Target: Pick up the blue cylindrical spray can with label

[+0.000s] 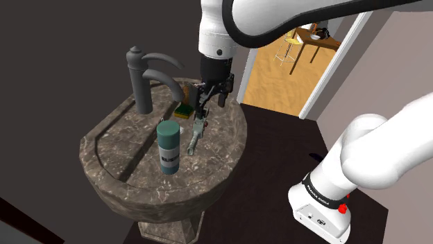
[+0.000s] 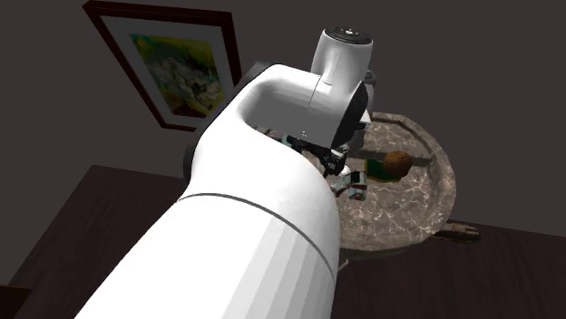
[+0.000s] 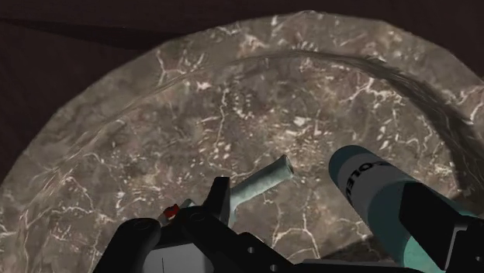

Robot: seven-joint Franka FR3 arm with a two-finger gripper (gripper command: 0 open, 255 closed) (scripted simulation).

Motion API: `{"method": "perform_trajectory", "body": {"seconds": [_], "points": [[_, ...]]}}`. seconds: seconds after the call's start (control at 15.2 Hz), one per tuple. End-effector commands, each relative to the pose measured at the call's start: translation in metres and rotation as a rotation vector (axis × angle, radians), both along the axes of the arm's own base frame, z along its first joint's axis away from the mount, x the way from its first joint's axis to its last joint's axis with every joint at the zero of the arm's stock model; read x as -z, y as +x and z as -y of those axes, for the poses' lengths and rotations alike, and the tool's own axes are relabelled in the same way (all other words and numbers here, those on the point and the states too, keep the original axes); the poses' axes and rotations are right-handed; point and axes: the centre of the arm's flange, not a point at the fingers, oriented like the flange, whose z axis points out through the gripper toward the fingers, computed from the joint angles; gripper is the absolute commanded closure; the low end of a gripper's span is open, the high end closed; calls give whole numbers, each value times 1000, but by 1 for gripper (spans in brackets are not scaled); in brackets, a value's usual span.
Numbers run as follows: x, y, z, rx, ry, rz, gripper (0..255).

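On the sink, the spray can stands before the faucet.

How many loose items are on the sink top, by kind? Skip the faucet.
Teal spray can: 1
Green-and-yellow sponge: 1
Pale slender item: 1
Brown round item: 1
Small white item: 1
Total: 5
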Motion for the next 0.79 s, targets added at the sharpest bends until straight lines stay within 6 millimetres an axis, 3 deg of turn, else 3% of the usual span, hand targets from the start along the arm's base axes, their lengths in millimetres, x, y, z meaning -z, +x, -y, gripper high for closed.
{"method": "perform_trajectory", "body": {"seconds": [0.0,0.46,0.73], "points": [[4,8,-27,-2,-1,16,0],[23,32,-111,-9,-13,68,0],[44,32,-111,-9,-13,68,0]]}}
